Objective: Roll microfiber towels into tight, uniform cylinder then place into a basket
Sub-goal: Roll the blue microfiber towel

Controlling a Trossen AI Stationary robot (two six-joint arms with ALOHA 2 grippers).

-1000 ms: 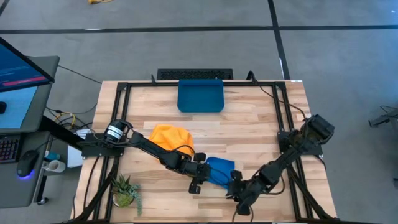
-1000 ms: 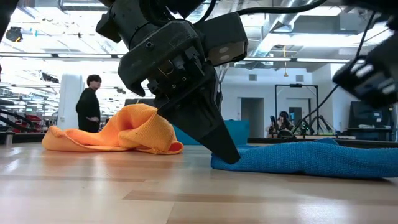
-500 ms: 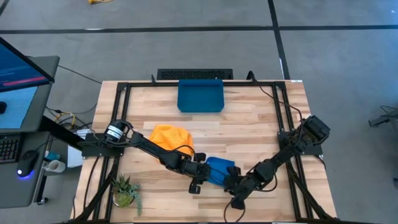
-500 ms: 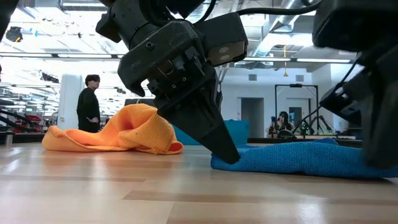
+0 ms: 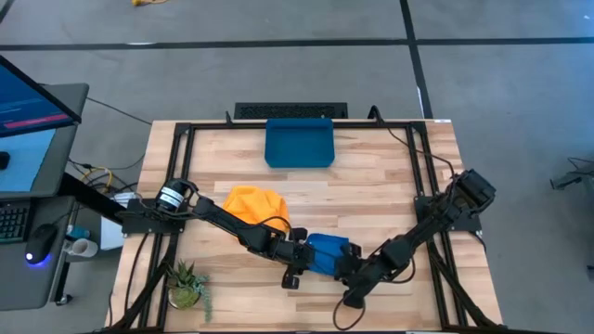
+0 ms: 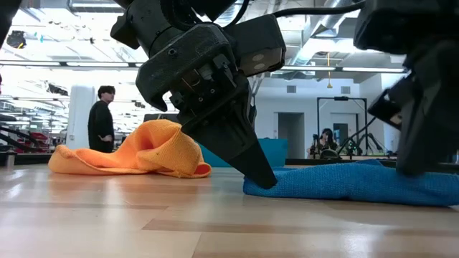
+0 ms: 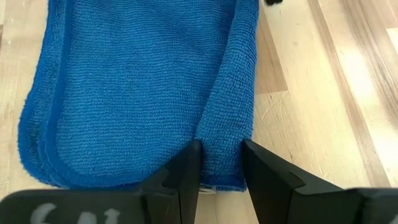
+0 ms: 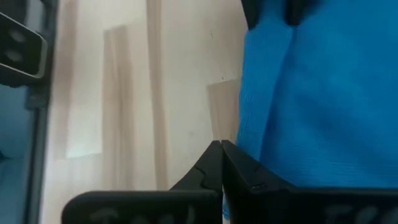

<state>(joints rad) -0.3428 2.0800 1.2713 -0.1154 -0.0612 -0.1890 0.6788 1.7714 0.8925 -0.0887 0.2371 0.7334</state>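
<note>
**Near the worktop's front edge, both arms take the blue towel**

Near the front edge, the right gripper (image 8: 221, 163) has just pinched shut at the blue towel's (image 5: 327, 252) edge, having swung in from the right. Opposite, the left gripper (image 7: 221, 165) clamps a fold of it. Rolling can probably start. The yellow-orange towel (image 5: 254, 204) lies mid-table; the basket (image 5: 299, 144) waits at the back edge.

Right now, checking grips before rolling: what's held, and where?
Left gripper pinches the blue towel by its folded edge; right gripper is shut at its opposite edge.
</note>
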